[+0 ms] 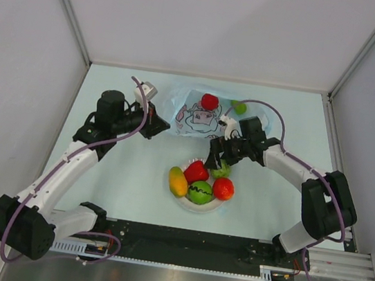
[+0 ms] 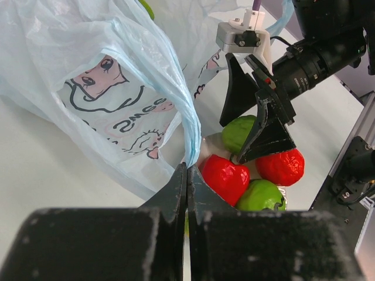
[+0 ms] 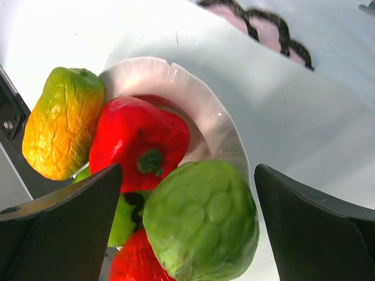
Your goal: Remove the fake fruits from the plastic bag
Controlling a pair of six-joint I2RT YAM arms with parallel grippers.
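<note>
The plastic bag lies at the far centre of the table, long axis left to right, with the left gripper closed on its left edge. The right gripper stands wide open over a bumpy green fruit on the plate. The yellow-orange fruit there lies with its long axis roughly near to far.

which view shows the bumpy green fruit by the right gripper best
Right wrist: the bumpy green fruit fills the foreground, unobstructed. Left wrist shows it partly behind the right gripper; so does the top view.
</note>
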